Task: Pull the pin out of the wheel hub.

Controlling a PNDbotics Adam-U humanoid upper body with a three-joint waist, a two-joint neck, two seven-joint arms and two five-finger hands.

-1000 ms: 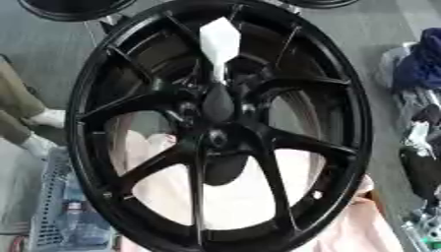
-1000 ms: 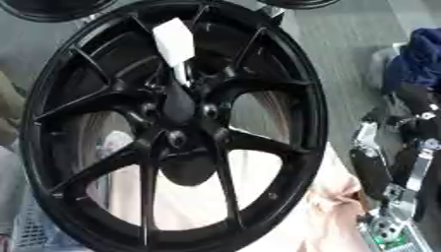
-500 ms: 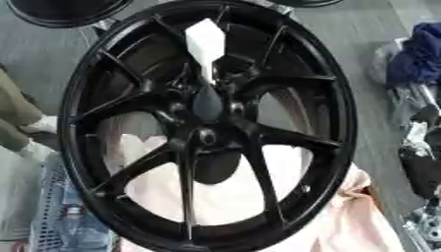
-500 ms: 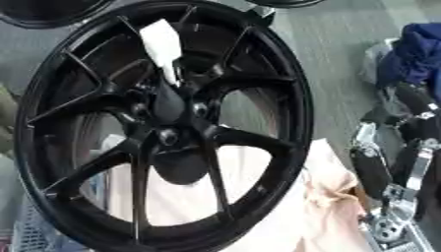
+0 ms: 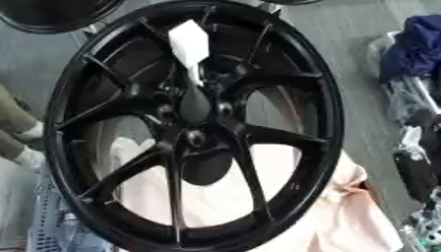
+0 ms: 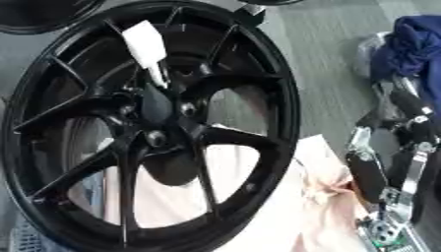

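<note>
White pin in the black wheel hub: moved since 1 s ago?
No. White pin sits unchanged above the black wheel hub; only the camera shifted.

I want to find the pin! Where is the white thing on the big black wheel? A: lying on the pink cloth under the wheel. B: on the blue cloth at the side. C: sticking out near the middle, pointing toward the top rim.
C: the white pin stands out of the hub of the black wheel, its wide end toward the upper rim.
</note>
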